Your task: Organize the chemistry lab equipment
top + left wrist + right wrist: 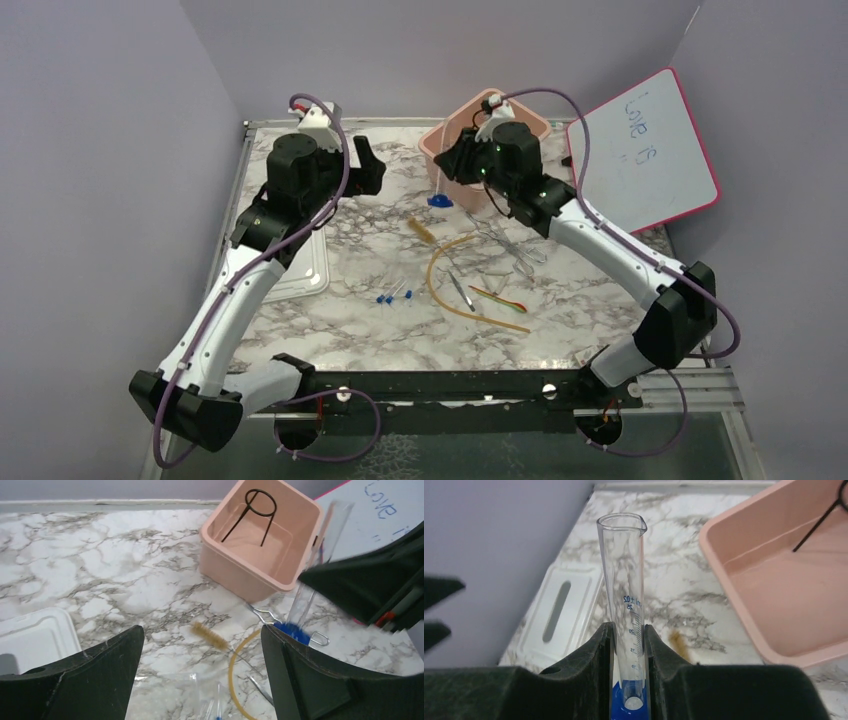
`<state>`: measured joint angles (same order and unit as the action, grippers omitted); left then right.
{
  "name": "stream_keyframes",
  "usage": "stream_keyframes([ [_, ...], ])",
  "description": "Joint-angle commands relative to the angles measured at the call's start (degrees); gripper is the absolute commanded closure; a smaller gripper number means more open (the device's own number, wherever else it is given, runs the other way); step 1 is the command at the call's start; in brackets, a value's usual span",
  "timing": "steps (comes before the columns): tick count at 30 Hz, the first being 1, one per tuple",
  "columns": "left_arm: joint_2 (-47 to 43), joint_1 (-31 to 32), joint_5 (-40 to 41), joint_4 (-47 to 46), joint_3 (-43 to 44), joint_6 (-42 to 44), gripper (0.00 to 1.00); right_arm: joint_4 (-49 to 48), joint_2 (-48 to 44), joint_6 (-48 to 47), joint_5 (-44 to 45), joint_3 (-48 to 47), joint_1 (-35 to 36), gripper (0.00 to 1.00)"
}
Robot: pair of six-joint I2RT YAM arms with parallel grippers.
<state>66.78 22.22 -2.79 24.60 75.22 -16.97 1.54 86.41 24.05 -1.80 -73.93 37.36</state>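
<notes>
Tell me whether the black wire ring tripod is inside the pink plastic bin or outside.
Inside: the black wire ring tripod stands upright on the floor of the pink plastic bin.

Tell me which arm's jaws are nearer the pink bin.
Right. The right arm's jaws, shut on the graduated cylinder, are beside the bin; the left arm's open jaws are farther left.

A marbled counter [340, 330] is shown. A pink bin [432, 140] is set at its back edge, and a white lid [305, 270] is laid flat at the left. Near the middle a tan tube [432, 275] is curled. A brush [422, 229] is seen just behind it, a spatula [461, 290] within its curve, tongs [510, 245] to its right and blue-tipped pieces [395, 296] to its left.
</notes>
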Motion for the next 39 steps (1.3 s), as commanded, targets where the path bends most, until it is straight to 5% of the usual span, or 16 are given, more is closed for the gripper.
stream_keyframes([
  [1,-5.41,-0.06,8.97,-3.18,-8.29,0.75,0.10,11.81,5.28,10.63,20.61,-12.37,-1.90,0.83],
  [8,-8.89,-0.07,7.79,-8.34,-18.47,-0.58,0.10,21.17,12.91,19.06,30.43,-22.83,-7.13,0.84],
  [21,-6.32,-0.07,5.51,-10.36,-22.82,2.53,0.11,26.36,28.93,22.61,28.66,-31.09,-12.27,0.84],
  [30,-5.90,-0.06,6.77,-9.86,-23.33,3.21,0.11,35.98,42.27,27.92,29.32,-47.30,-12.84,0.84],
  [39,-5.30,-0.07,7.64,-9.42,-23.45,3.33,0.11,37.99,43.04,36.71,28.98,-42.70,-14.78,0.83],
])
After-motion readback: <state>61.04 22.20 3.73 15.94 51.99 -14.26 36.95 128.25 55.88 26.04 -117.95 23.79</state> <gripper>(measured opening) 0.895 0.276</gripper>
